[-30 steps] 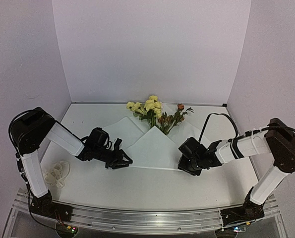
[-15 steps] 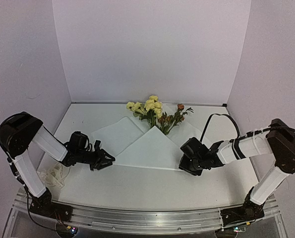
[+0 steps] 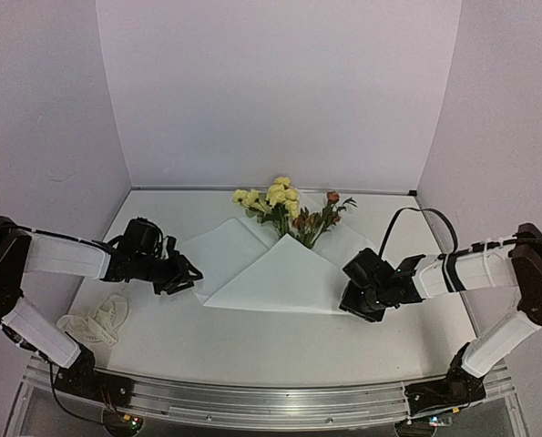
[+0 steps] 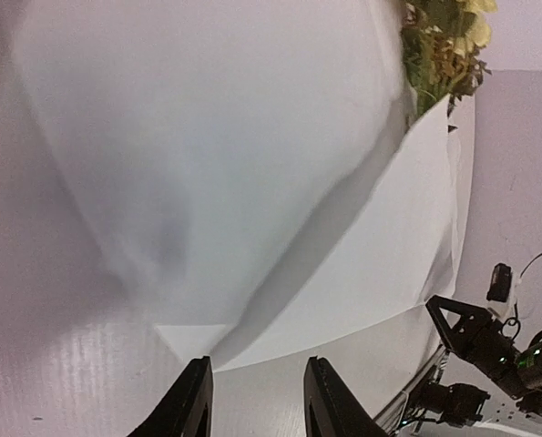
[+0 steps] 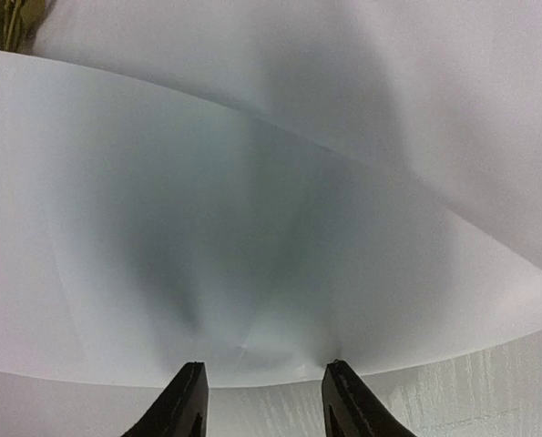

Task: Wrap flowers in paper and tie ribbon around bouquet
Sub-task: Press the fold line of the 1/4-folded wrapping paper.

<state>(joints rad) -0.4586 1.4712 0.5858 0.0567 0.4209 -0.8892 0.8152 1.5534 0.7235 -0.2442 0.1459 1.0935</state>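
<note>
right wrist: hand parted at paper edge.

1. No text, label, brand, number or sign can be read in any view.
2. The ribbon lies bunched to the left of and well apart from the jaws of the left gripper, too small for any print to be made out.
3. The paper, just ahead of the jaws of the right gripper, shows plain white.
</note>
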